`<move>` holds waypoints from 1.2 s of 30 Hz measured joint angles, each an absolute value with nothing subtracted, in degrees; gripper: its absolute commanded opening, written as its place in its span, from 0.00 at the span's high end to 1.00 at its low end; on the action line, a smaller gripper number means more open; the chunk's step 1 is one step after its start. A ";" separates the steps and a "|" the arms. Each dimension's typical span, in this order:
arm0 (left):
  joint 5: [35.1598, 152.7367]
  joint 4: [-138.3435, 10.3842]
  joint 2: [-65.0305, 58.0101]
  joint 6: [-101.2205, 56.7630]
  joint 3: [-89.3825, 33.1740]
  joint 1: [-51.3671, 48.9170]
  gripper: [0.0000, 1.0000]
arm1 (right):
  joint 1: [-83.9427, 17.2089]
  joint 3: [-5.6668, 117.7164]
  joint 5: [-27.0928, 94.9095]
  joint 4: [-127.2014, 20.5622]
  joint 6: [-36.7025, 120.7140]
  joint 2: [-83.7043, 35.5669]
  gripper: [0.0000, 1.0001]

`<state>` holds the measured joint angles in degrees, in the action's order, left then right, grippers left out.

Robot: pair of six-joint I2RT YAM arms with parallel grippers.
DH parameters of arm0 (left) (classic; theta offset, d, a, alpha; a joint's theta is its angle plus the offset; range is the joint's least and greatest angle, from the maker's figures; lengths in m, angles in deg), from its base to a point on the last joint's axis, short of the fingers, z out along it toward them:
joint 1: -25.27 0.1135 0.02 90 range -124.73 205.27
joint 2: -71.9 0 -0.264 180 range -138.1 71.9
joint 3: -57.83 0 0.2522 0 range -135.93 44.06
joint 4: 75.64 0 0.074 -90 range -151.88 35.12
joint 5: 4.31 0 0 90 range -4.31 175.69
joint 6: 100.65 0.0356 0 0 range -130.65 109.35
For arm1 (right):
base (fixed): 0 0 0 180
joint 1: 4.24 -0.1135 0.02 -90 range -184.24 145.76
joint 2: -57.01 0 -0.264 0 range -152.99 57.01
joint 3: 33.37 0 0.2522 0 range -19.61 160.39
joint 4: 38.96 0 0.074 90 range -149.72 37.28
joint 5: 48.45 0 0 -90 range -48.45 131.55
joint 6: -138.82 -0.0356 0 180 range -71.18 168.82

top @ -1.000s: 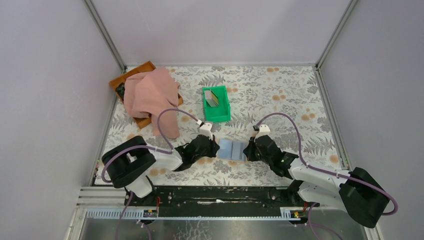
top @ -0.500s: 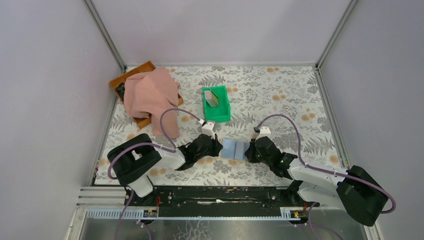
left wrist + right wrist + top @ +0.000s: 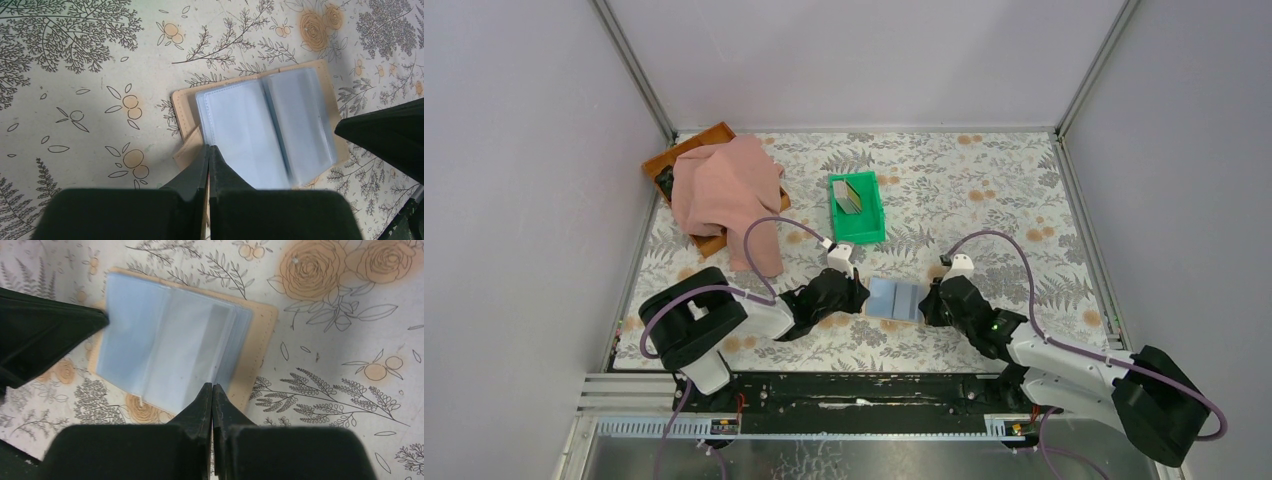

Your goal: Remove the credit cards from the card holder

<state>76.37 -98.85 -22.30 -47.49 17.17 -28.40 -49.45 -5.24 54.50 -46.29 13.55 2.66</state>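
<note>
Card holder [image 3: 894, 299] lies open on the worktop [image 3: 984, 190], close to the near edge and about midway between the left and right edges, pale blue sleeves up and tan cover underneath. The left claw [image 3: 860, 297] is clenched, its tip at the left side where sleeve meets cover. The right claw [image 3: 928, 302] is clenched too, its tip at the edge of the right-hand sleeves. The left one pinches the cover's edge; the right one shows nothing pinched between its fingers. Some cards [image 3: 852, 195] stand in the green bin [image 3: 871, 234] farther back, toward the worktop's middle. A greyish patch under the right sleeves, seen from the right wrist, may be a card inside; I cannot tell. The step in hand looks like spreading or pinning the card holder to check the sleeves. Next, one claw likely has to press the cover down while the other releases, slips a finger into a sleeve mouth and pinches any card edge; the thin, slick plastic may lift along with it
</note>
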 measured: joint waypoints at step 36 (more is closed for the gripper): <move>77.83 -101.64 -23.67 -48.47 17.43 -28.31 1.00 | -49.45 -4.71 51.59 -40.34 12.05 -5.68 1.00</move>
